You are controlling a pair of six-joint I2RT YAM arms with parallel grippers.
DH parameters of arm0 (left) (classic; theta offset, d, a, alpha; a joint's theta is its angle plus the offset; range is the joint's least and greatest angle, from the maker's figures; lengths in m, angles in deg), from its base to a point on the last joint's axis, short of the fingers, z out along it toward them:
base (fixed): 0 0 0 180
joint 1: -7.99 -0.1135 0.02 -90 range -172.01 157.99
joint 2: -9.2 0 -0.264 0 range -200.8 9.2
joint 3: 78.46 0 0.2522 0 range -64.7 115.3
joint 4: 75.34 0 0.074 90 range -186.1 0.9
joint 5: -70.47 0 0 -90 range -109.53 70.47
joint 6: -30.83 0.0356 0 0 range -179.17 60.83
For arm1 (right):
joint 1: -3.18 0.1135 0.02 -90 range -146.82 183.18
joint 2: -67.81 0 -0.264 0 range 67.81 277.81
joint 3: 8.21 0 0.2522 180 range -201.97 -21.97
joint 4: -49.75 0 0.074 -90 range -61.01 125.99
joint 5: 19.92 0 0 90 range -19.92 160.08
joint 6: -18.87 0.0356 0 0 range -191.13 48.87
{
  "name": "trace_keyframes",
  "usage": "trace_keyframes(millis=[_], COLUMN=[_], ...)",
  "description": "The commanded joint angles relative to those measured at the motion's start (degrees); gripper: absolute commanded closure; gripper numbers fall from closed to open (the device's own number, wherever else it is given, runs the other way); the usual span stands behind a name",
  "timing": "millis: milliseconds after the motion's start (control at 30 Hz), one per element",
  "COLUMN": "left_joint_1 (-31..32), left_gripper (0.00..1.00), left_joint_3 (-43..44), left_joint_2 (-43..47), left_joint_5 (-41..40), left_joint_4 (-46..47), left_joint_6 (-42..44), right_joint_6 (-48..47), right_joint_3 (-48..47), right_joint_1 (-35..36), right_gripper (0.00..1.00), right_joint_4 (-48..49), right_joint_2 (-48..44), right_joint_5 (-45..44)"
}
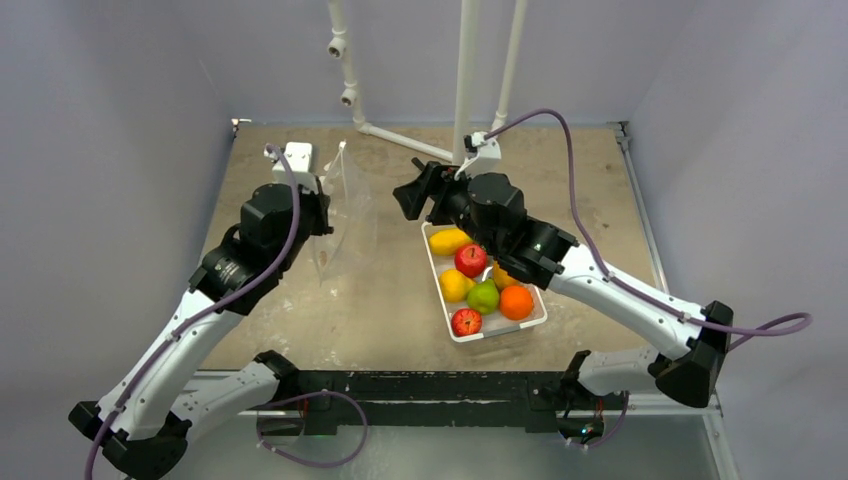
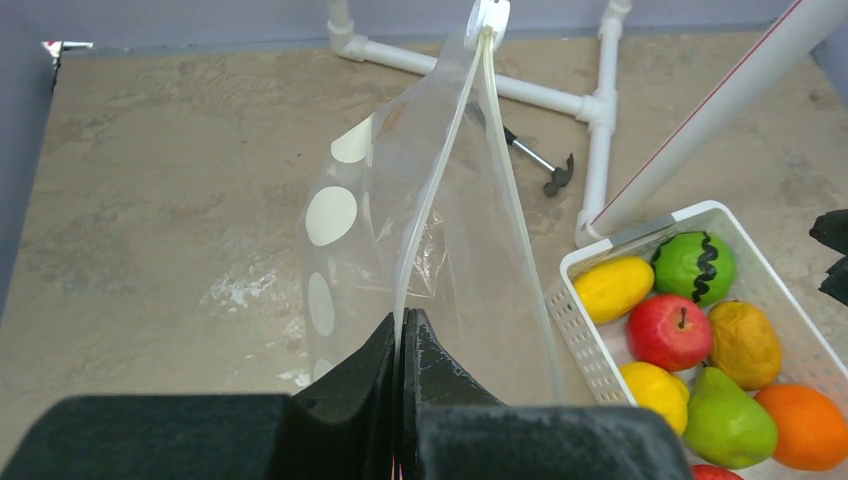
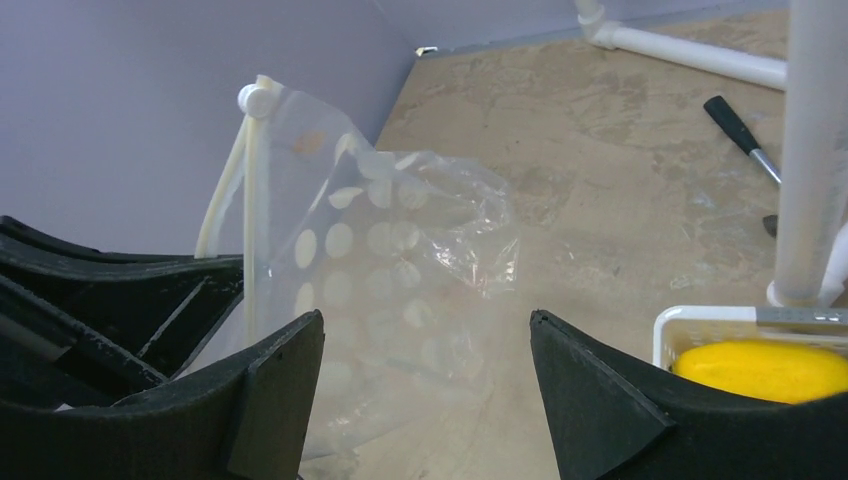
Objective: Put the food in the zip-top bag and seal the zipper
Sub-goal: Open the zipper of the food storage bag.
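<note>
Where the top view looks down, a mottled tan table (image 1: 380, 300) sits between lilac walls (image 1: 110, 120), white pipes (image 1: 465, 70) at its back; the food (image 1: 472, 262) fills a white tray (image 1: 441, 300) right of centre. At the left wrist, the left hand (image 2: 403, 345) pinches tight on the zipper (image 2: 437, 190) of the zip-top bag (image 2: 350, 250), which stands upright, clear, crinkled, white-dotted. At the right wrist, the right hand (image 3: 425, 350) gapes wide, empty, near the bag, perhaps not touching.

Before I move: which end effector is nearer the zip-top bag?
Left. The left end effector is shut on the zip-top bag at its zipper; the right end effector hangs open beside it.
</note>
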Motion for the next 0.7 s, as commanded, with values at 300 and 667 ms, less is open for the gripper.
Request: trace_keyframes(millis=[300,667], left_joint_1=[0.9,1.5], left_gripper=[1.00,1.00], left_joint_3=[5.1,5.9], left_joint_2=[-4.6,-6.1], left_joint_5=[-8.6,-12.0], left_joint_4=[-3.7,-5.1], left_joint_6=[-0.1,0.7], right_joint_6=[-2.8,-3.8], right_joint_3=[-10.1,-18.3], right_joint_1=[3.2,6.8], right_gripper=[0.26,0.30], right_joint_4=[6.7,6.0], right_joint_2=[10.7,18.9], right_joint_5=[3.7,3.8])
